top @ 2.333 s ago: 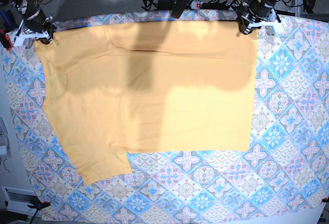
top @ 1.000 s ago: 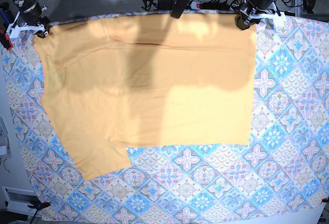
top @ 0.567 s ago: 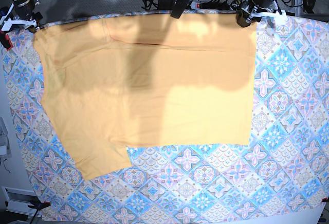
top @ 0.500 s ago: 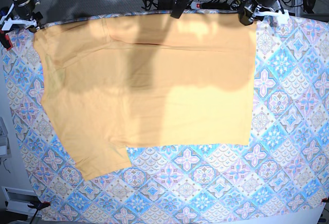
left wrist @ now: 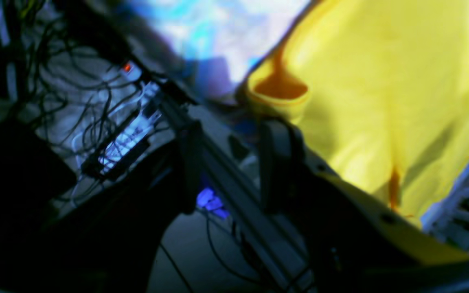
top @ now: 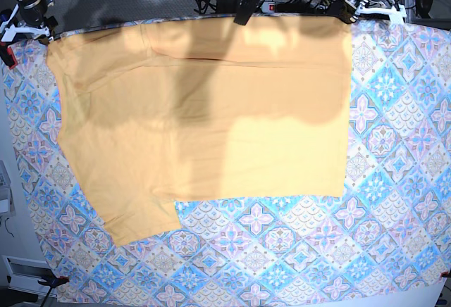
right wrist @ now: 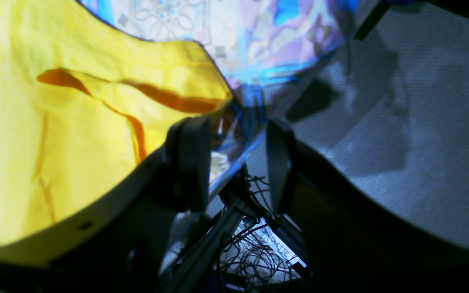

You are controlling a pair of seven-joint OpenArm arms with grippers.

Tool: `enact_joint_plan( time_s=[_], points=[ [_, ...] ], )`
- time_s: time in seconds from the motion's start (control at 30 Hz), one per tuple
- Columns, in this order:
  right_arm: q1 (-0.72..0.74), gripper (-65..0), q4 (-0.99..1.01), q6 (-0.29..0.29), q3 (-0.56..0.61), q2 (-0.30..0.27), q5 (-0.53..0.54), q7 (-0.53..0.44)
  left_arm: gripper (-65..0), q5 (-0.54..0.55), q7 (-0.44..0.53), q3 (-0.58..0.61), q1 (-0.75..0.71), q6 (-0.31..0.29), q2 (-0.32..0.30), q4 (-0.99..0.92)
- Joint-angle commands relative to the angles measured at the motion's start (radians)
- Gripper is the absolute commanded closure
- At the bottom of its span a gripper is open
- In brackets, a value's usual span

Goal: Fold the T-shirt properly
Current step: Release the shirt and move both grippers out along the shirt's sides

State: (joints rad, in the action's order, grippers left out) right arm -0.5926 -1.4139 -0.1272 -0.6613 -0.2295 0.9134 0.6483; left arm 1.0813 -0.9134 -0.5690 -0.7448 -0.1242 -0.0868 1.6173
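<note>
Both grippers have let go of the T-shirt (top: 204, 117) and pulled back off the near edge of the worktop.

Compared with a couple of seconds ago, when each gripper sat on a near corner of the cloth, the left gripper (top: 373, 4) now stands beyond the near left corner and the right gripper (top: 28, 22) beyond the near right corner, both clear of the fabric. In the wrist views the jaws of the left gripper (left wrist: 228, 162) and right gripper (right wrist: 234, 158) are spread with nothing between them. The shirt lies flat across the near part of the patterned tablecloth (top: 394, 180), one fold laid, a sleeve still sticking out toward the far right. That fold looks finished; more folds probably remain.
</note>
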Motion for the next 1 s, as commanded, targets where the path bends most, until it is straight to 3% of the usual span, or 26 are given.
enact_joint_plan(
  time_s=[0.0,0.37,0.6,0.97],
  points=[
    [-0.005,-22.2,-0.018,-0.007,-0.010,-0.015,0.006,-0.015,-22.7,0.012,0.001,-0.007,-0.012,-0.005,-0.011,0.028],
    [-0.008,-22.2,-0.064,-0.007,-0.044,-0.015,0.006,-0.015,-22.7,0.018,-0.002,-0.007,-0.015,-0.005,-0.011,0.128],
    [-0.005,-22.2,-0.066,-0.007,-0.059,-0.014,0.006,-0.015,-22.7,0.156,-0.002,-0.009,-0.028,-0.007,-0.021,0.140],
    [0.023,-22.2,-0.160,-0.007,-0.056,-0.012,0.008,-0.015,-22.7,0.156,0.001,-0.009,0.058,-0.007,-0.032,0.232]
  ],
)
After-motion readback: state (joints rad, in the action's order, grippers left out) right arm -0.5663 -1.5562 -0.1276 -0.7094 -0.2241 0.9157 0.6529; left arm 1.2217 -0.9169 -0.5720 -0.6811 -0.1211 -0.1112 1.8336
